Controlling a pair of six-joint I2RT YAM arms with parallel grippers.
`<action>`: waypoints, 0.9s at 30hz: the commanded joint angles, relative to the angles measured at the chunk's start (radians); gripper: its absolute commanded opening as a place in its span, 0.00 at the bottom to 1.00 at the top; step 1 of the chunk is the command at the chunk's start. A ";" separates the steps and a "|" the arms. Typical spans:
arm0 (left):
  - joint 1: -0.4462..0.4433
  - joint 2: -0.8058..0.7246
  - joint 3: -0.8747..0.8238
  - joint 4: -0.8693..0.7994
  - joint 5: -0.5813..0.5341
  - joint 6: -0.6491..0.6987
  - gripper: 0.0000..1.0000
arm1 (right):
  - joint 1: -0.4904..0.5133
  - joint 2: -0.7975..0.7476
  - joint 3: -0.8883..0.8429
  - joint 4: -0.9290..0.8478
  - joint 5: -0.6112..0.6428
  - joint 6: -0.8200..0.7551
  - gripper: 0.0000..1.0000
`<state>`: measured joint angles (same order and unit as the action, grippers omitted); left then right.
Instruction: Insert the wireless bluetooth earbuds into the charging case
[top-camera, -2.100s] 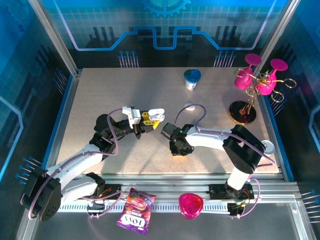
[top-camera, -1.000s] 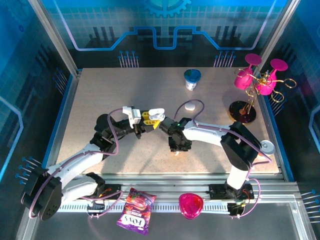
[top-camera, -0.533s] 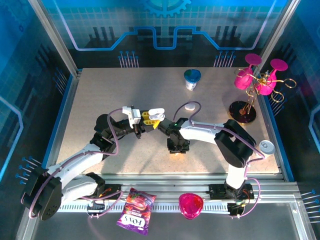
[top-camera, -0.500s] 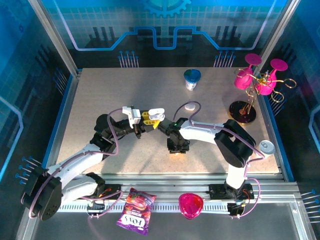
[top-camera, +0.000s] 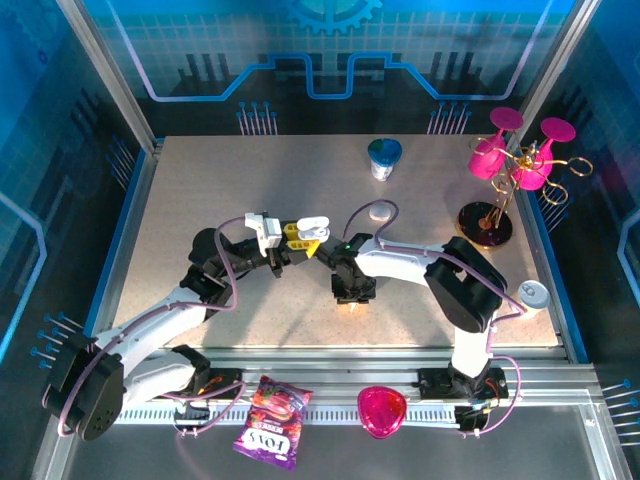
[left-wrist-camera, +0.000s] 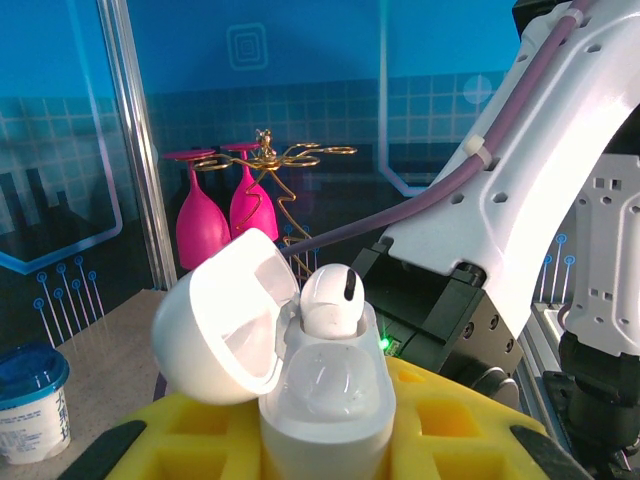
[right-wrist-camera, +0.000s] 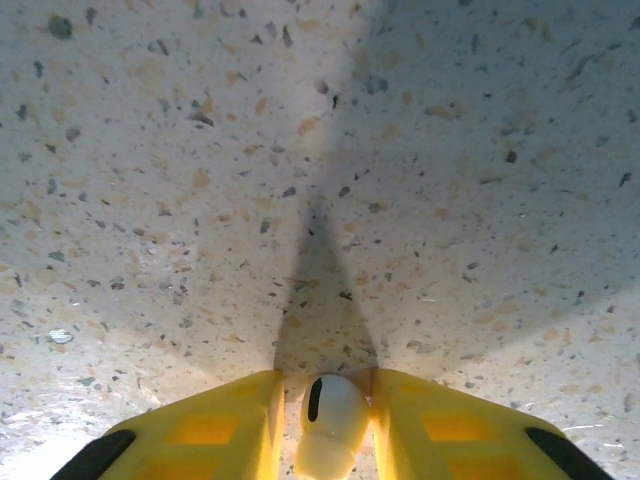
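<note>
**Operator:** Where were the earbuds located?

**Technician:** The first earbud (left-wrist-camera: 330, 298) stood stem-down in the charging case (left-wrist-camera: 322, 400), whose lid was hinged open. The second earbud (right-wrist-camera: 328, 422) lay on the speckled table (right-wrist-camera: 320, 150).

**Operator:** State of the fingers?

**Technician:** The left gripper (left-wrist-camera: 325, 445) was clamped on the charging case. The right gripper (right-wrist-camera: 328, 390) was partly open around the second earbud.

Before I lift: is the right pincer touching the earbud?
Not gripping it. The right wrist view shows the earbud loose between the yellow fingers of the right pincer, with a gap on its left side.
</note>
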<state>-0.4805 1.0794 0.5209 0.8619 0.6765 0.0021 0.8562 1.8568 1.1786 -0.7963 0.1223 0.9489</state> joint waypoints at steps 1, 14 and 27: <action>-0.001 0.002 0.007 0.023 0.001 0.013 0.16 | -0.006 0.029 0.007 -0.030 0.009 -0.006 0.27; -0.001 0.004 0.007 0.023 -0.001 0.014 0.16 | 0.017 -0.014 -0.006 0.023 0.065 -0.107 0.22; 0.008 -0.016 0.019 0.033 -0.049 -0.044 0.16 | 0.028 -0.379 -0.255 0.293 0.250 -0.324 0.20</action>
<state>-0.4805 1.0809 0.5209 0.8627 0.6460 -0.0204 0.8787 1.5517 0.9749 -0.5865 0.2916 0.6933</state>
